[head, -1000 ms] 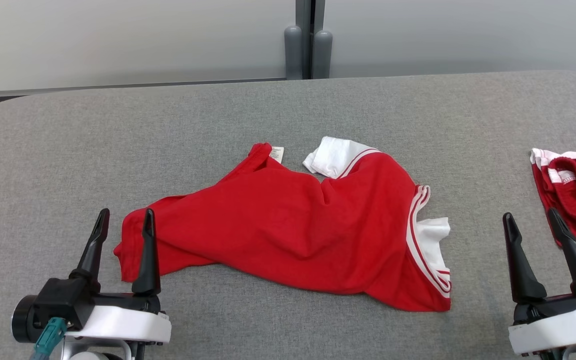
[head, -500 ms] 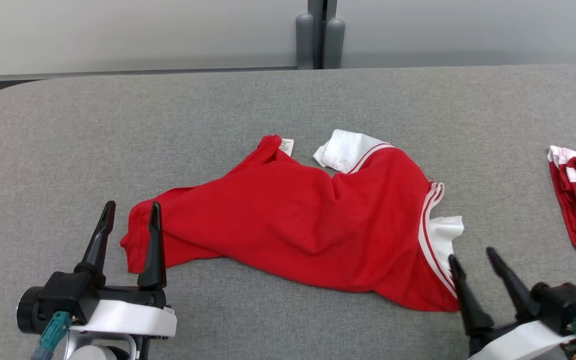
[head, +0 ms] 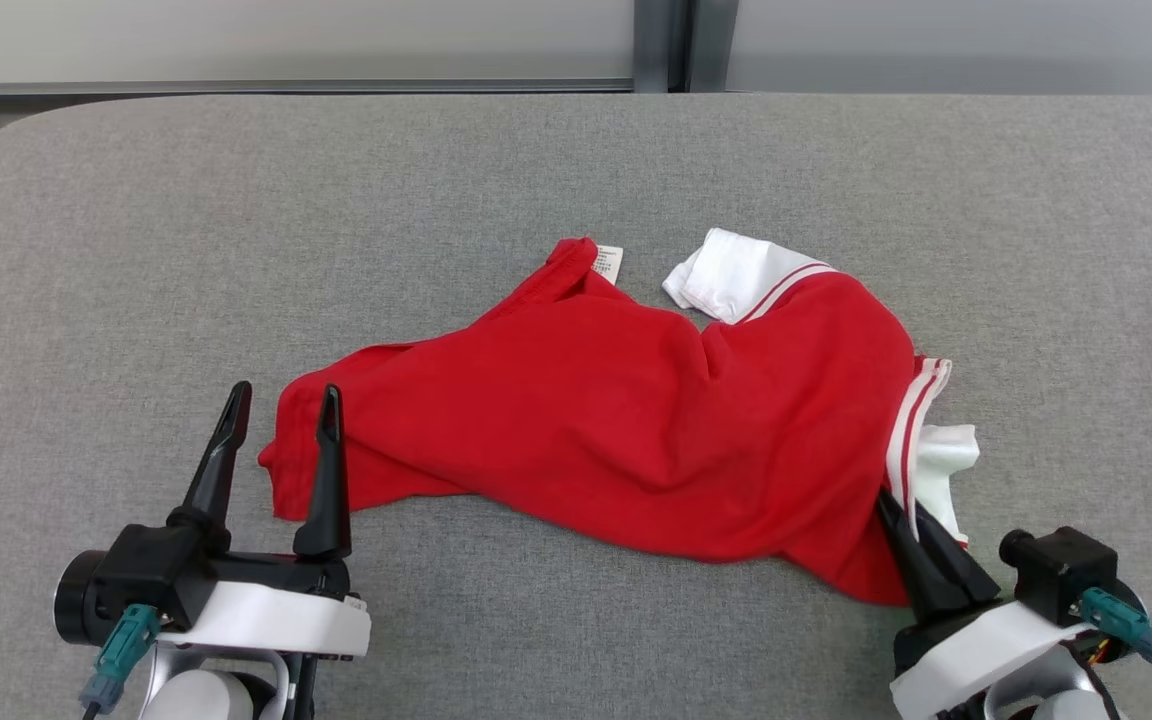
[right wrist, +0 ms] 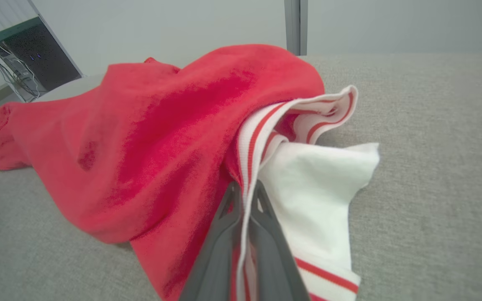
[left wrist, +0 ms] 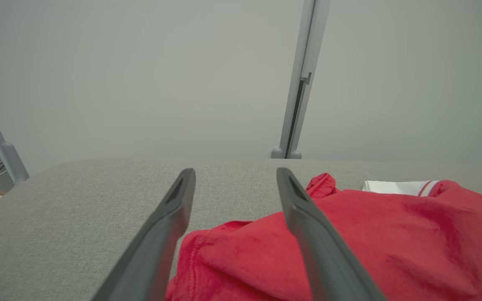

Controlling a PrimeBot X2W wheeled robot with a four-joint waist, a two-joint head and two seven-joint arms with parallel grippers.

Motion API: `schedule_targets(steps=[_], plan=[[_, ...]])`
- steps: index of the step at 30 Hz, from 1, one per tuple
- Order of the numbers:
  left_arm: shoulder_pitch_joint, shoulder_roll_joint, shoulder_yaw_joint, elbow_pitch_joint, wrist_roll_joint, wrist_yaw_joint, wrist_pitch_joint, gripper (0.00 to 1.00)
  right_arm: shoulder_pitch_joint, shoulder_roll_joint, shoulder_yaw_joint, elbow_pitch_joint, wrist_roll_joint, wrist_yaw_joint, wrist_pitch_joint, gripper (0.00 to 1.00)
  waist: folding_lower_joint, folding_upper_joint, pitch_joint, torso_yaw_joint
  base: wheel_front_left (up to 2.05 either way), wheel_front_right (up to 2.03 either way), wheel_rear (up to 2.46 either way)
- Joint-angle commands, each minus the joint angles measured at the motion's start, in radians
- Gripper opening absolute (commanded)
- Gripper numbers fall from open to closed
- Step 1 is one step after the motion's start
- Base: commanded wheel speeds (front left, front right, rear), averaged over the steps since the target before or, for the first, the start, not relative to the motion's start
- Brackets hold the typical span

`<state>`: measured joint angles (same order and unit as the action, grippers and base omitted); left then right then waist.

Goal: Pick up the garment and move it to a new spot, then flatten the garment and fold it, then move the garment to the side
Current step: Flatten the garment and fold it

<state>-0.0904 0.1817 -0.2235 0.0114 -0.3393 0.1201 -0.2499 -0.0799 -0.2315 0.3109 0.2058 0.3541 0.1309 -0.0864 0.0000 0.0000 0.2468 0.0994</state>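
This looks like a lab or test room. A grey cloth-covered table [head: 136, 200] stands against plain pale partition panels [left wrist: 140, 75] joined by a grey post [left wrist: 297, 83]. At the far left, a dark equipment rack [right wrist: 36, 54] trails loose cables [right wrist: 11, 77].

Crumpled red-and-white garment [head: 636, 430] on table

Left gripper [head: 285, 390] sits low, fingers [head: 326, 470] spread wide apart; right gripper [head: 886, 502] has its fingers pinched on the garment [head: 636, 440] hem.

Even, soft light — faint shadows
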Motion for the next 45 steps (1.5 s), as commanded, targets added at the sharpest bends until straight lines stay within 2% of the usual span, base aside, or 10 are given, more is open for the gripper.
schedule_targets(steps=[1, 8, 13, 22, 29, 30, 31, 32, 38, 45], plan=[[-0.019, 0.005, 0.004, 0.000, 0.000, -0.003, -0.006, 1.00, -0.012, -0.009, 0.003, -0.018, 0.008, 0.000, -0.017, 0.00, 0.0000, 0.0000, 0.002, 0.000, 0.00, 0.00, 0.00], [-0.031, 0.008, 0.014, 0.004, 0.002, -0.007, -0.010, 1.00, -0.065, -0.031, -0.021, -0.149, 0.080, 0.000, -0.056, 0.00, 0.0000, 0.0000, 0.020, -0.013, 0.00, 0.00, 0.00], [-0.057, 0.000, 0.008, 0.009, 0.006, -0.017, -0.013, 1.00, -0.133, -0.044, -0.068, -0.168, 0.101, 0.000, -0.040, 0.00, 0.0000, 0.0000, 0.043, -0.001, 0.00, 0.00, 0.00], [-0.121, -0.029, -0.001, 0.026, 0.013, -0.043, -0.015, 1.00, -0.304, -0.055, -0.127, -0.086, 0.107, 0.000, -0.026, 0.00, 0.0000, 0.0000, 0.150, 0.057, 0.00, 0.00, 0.00], [-0.174, -0.055, 0.006, 0.036, 0.033, -0.077, -0.016, 1.00, -0.470, -0.085, -0.121, 0.068, 0.153, 0.000, -0.027, 0.00, 0.0000, 0.0000, 0.223, 0.081, 0.00, 0.00, 0.00], [-0.177, -0.057, 0.009, 0.037, 0.037, -0.080, -0.016, 1.00, -0.488, -0.087, -0.118, 0.092, 0.164, 0.000, -0.026, 0.24, 0.0000, 0.0000, 0.228, 0.080, 0.00, 0.00, 0.00], [-0.181, -0.060, 0.013, 0.041, 0.042, -0.084, -0.016, 1.00, -0.510, -0.096, -0.116, 0.112, 0.170, 0.000, -0.036, 0.96, 0.0000, 0.0000, 0.231, 0.079, 0.00, 0.00, 0.00], [-0.185, -0.063, 0.015, 0.042, 0.045, -0.086, -0.016, 1.00, -0.526, -0.101, -0.110, 0.130, 0.181, 0.000, -0.044, 1.00, 0.0000, 0.0000, 0.233, 0.077, 0.00, 0.00, 0.00], [-0.183, -0.068, 0.042, 0.049, 0.061, -0.099, -0.016, 1.00, -0.525, -0.129, -0.075, 0.165, 0.172, 0.000, -0.102, 1.00, 0.0000, 0.0000, 0.221, 0.050, 0.00, 0.00, 0.00], [-0.144, -0.070, 0.072, 0.064, 0.076, -0.106, -0.016, 1.00, -0.378, -0.162, -0.112, 0.054, 0.109, 0.000, -0.157, 1.00, 0.0000, 0.0000, 0.161, 0.001, 0.00, 0.00, 0.00]])
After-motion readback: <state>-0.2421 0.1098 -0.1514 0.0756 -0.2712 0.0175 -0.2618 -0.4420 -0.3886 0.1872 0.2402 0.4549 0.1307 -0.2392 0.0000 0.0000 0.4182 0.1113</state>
